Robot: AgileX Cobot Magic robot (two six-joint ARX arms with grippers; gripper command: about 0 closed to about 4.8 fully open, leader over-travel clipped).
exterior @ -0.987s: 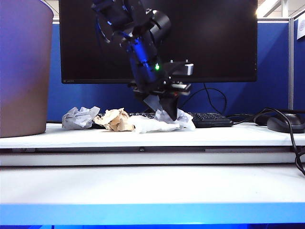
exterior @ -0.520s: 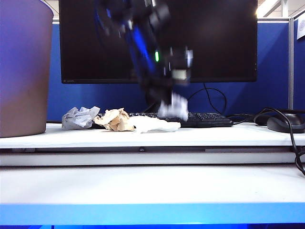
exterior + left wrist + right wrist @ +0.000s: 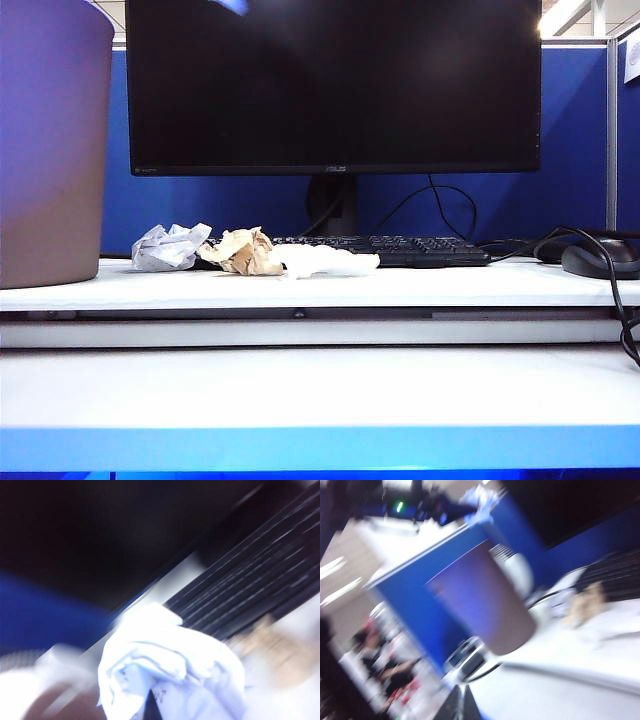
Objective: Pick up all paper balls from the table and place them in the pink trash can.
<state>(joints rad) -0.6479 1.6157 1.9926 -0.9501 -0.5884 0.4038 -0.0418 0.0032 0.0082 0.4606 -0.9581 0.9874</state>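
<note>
Exterior: 3 paper balls on the table [image 3: 300, 290], 1 grey-blue [image 3: 168, 248], 1 tan [image 3: 240, 251], 1 white [image 3: 325, 262], in a row before the keyboard [image 3: 400, 250]. 1 pink trash can [image 3: 50, 150] stands far left. Monitor [image 3: 335, 85] logo reads ASUS.

Left wrist: left gripper [image 3: 150, 705] pinches 1 white paper wad [image 3: 165, 675]; blurred.

Right wrist: right gripper [image 3: 462, 702] fingertips pressed together, near the can.

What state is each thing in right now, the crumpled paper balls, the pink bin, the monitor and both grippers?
Left gripper: shut on a white crumpled paper ball, lifted.
Right gripper: shut, empty.
Grey-blue paper ball, tan paper ball, white paper wad: lying on the table.
Tall pink trash can: upright.
Black monitor: off.
</note>
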